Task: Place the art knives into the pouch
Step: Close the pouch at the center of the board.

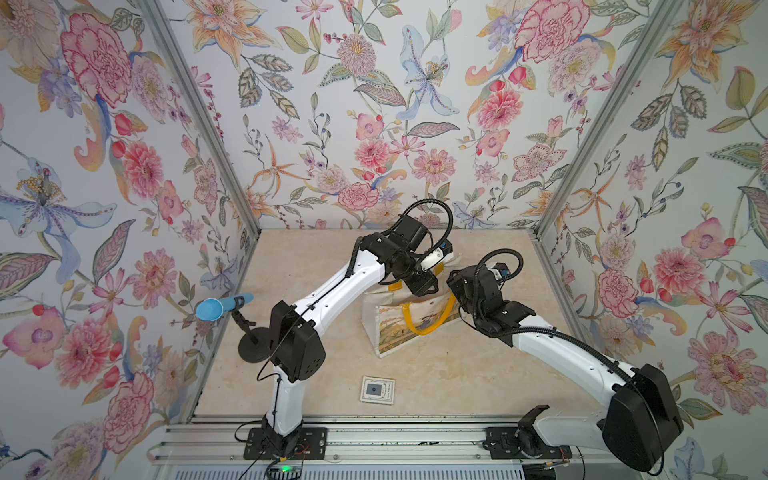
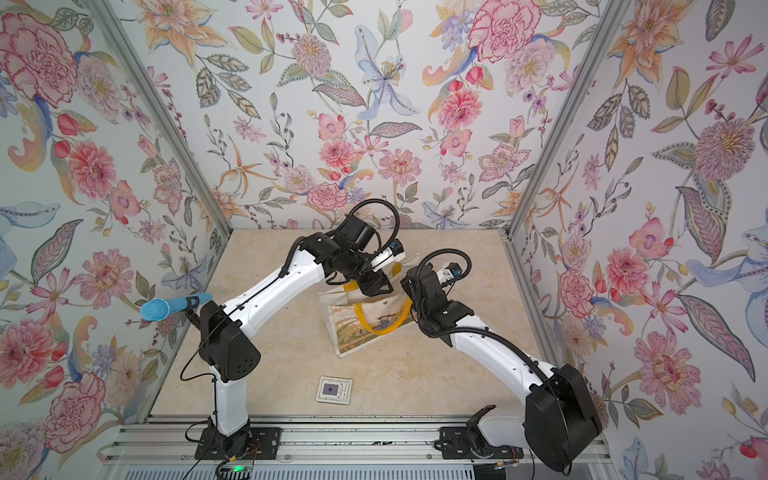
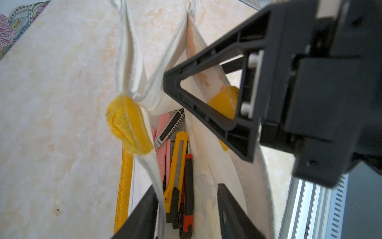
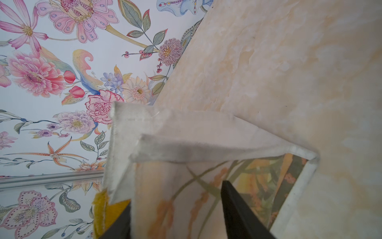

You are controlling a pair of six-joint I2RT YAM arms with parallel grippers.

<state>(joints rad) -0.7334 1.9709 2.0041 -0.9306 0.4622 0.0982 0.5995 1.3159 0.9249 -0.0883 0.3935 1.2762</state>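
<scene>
Left claw (image 3: 187, 187), jaws standing apart and holding nothing, is hovering over the mouth of the pouch (image 3: 206, 186). Right claw (image 4: 177, 193), likewise parted, is straddling the soft, limp canvas rim. A yellow art knife (image 3: 178, 163) is lying inside among other cutters; it is probably light and stiff, best pinched mid-handle. The pouch is standing right of centre, nearer the far edge of the tabletop (image 1: 457, 374).

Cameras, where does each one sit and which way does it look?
Top views: high at the front, looking down at the table, pouch and both arms.
Left wrist: on its arm, looking into the pouch at knives; left end effector and a right end effector finger show.
Right wrist: on its arm, looking down at the pouch rim; right end effector shows.
Shared: every view shows the pouch.
</scene>
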